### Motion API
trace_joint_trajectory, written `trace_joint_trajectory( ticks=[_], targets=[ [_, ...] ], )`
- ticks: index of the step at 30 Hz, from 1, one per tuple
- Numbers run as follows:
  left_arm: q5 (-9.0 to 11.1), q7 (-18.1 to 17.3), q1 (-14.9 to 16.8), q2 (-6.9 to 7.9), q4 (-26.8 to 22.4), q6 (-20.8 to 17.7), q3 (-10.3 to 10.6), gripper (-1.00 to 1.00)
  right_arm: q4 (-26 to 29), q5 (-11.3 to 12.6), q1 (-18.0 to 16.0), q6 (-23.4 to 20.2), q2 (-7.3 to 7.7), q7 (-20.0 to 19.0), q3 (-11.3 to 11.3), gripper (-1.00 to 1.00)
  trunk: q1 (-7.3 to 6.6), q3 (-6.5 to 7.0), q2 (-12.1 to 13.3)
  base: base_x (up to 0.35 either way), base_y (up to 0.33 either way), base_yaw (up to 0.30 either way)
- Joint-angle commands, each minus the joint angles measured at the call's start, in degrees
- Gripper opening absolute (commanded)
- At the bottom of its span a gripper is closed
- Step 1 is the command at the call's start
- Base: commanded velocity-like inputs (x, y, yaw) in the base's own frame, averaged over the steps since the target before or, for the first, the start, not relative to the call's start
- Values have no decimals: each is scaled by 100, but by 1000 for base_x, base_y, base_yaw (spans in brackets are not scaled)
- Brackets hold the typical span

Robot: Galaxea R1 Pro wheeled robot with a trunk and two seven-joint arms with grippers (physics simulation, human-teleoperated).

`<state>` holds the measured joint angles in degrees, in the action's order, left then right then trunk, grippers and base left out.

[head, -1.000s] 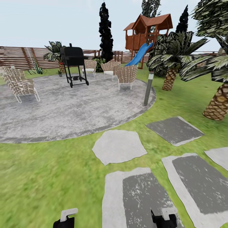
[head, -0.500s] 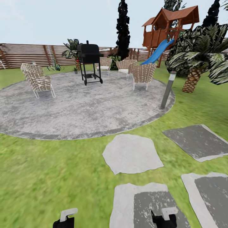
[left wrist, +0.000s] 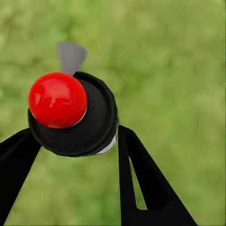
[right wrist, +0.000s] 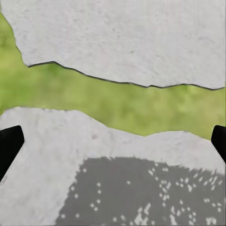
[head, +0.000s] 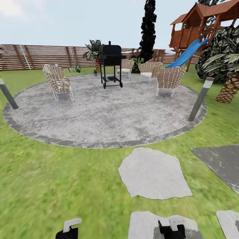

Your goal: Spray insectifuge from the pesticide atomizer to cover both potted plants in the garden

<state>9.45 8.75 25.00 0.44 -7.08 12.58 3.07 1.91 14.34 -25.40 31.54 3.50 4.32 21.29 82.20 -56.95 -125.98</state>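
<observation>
Round patio (head: 99,116) of mottled grey paving, darker at the rim, set in blurred green lawn (head: 49,186). Flat, irregular pale stepping stones (head: 152,172) in the grass nearby. Woven wicker chairs (head: 59,81) and a boxy black grill (head: 111,63) on the paving; slim grey bollards (head: 200,99) at its edge; brown slatted fence (head: 36,56) behind. Left gripper (left wrist: 75,141) clamped on the atomizer (left wrist: 75,115): round black body, glossy red cap, over grass. Right gripper (right wrist: 113,141) spread wide, dark fingertips (right wrist: 9,143) at the frame's edges, holding nothing, above speckled stone and a grass strip.
</observation>
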Motion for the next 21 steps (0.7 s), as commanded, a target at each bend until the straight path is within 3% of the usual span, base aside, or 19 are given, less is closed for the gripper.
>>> trace_joint_trajectory(
  ticks=[1, 7, 21],
  targets=[
    [48, 13, 4, 0, 5, 19, 36, -100, 2, 33, 0, 10, 1, 25, 51, 100, 3, -8, -2, 339, 0, 276],
    [48, 13, 4, 0, 5, 17, 36, -100, 2, 33, 0, 10, 6, 25, 47, 100, 3, -23, -2, 339, 0, 245],
    [48, 13, 4, 2, 5, 18, 36, -100, -1, 36, 0, 205, 36, 3, 46, 100, 3, -23, -2, 339, 0, 9]
  ],
)
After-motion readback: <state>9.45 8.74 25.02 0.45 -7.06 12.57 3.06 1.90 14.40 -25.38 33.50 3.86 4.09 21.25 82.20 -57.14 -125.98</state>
